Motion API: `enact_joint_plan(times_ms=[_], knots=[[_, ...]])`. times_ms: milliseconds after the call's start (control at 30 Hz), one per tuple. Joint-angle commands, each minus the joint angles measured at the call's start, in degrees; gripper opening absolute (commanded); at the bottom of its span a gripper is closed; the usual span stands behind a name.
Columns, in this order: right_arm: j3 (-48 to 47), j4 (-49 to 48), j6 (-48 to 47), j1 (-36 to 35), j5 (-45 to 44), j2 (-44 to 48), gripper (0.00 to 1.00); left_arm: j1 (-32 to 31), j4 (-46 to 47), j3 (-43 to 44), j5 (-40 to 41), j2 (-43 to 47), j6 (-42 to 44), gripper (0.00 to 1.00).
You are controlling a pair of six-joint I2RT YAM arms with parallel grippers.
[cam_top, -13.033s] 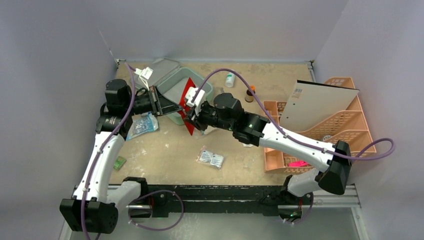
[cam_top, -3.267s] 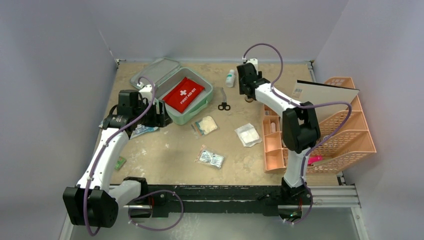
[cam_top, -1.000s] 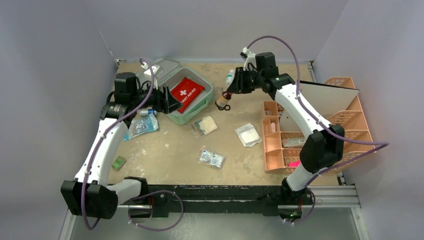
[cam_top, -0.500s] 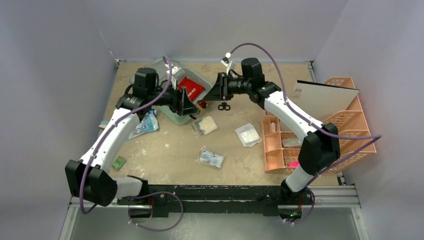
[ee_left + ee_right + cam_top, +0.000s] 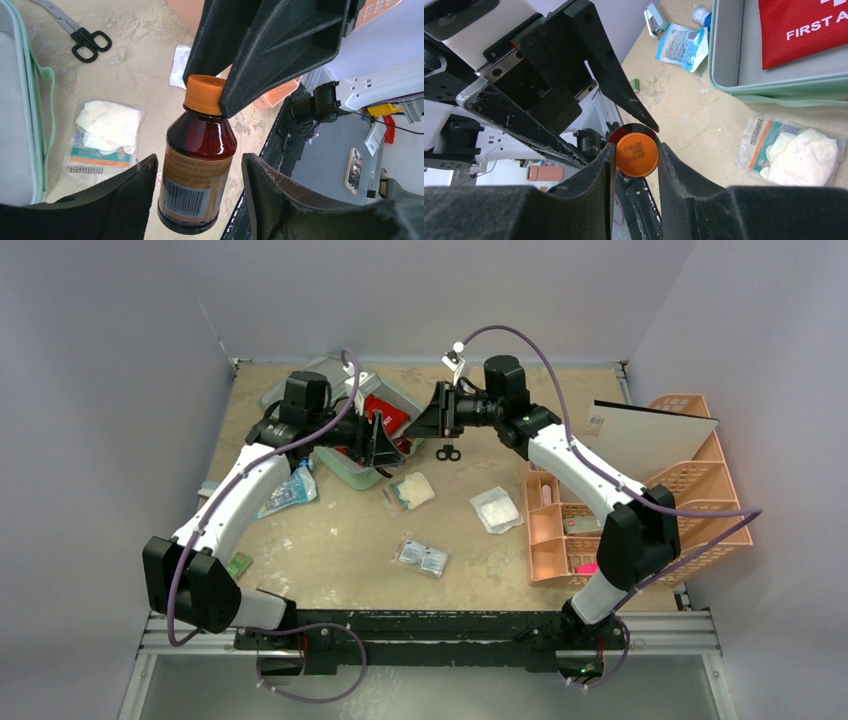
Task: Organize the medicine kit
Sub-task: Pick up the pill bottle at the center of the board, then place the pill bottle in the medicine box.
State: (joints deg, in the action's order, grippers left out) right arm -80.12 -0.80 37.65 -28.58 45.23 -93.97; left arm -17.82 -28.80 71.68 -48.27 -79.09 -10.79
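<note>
A brown glass medicine bottle (image 5: 197, 170) with an orange cap (image 5: 637, 151) hangs in the air, label and barcode facing the left wrist view. My right gripper (image 5: 636, 150) is shut on the cap. My left gripper (image 5: 199, 165) stands open around the bottle's body, with a gap showing on each side. Both grippers meet just right of the mint-green medicine kit (image 5: 345, 466), which lies open with a red first aid pouch (image 5: 804, 30) inside. In the top view the left gripper (image 5: 385, 445) and right gripper (image 5: 420, 425) hide the bottle.
Black scissors (image 5: 448, 452) lie just beyond the grippers. A gauze packet (image 5: 413, 489), a white packet (image 5: 495, 508) and a clear packet (image 5: 421, 556) lie on the table. The peach rack (image 5: 640, 500) stands at right, a blue packet (image 5: 285, 490) at left.
My right gripper carried the bottle leftward toward the kit, then held still. My left gripper swung right from the kit's left side and now straddles the bottle.
</note>
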Motion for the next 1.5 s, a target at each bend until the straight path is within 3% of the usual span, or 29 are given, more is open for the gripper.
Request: enact_joint_plan(times_ms=[0, 167, 300, 433, 633, 700, 833, 1033, 1467], knots=[[0.14, -3.77, 1.56, -0.28, 1.93, 3.27, 0.00, -0.45, -0.60, 3.26, 0.62, -1.02, 2.42, 0.57], [0.34, -2.59, 1.47, -0.26, -0.31, 3.11, 0.00, -0.45, -0.77, 3.29, 2.44, -1.06, 2.52, 0.43], [1.12, 0.61, 0.38, -0.34, -3.08, 4.49, 0.09, -0.45, -0.69, 3.57, 5.34, -1.58, 2.52, 0.30], [2.34, 3.89, -0.54, -0.17, -10.85, 8.32, 0.37, -0.45, -0.48, 4.53, 7.24, -2.97, 2.90, 0.28], [4.00, 9.54, -2.08, 0.01, -24.23, 14.34, 0.89, -0.37, -3.69, 8.38, 13.36, -7.25, 7.51, 0.27], [5.58, 9.42, -1.78, -0.04, -27.16, 16.68, 0.98, -0.37, -4.14, 9.77, 16.09, -8.91, 8.68, 0.26], [7.94, 8.97, -2.39, 0.01, -30.40, 20.63, 0.99, -0.28, -2.30, 12.79, 23.59, -12.54, 10.48, 0.26], [7.98, 11.73, -5.70, 0.01, -33.46, 22.96, 0.99, 0.06, -3.33, 21.81, 28.25, -21.76, 12.65, 0.26], [7.50, 13.23, -8.58, -0.03, -33.88, 25.97, 0.99, 1.21, -1.36, 30.84, 24.57, -37.27, 12.06, 0.29]])
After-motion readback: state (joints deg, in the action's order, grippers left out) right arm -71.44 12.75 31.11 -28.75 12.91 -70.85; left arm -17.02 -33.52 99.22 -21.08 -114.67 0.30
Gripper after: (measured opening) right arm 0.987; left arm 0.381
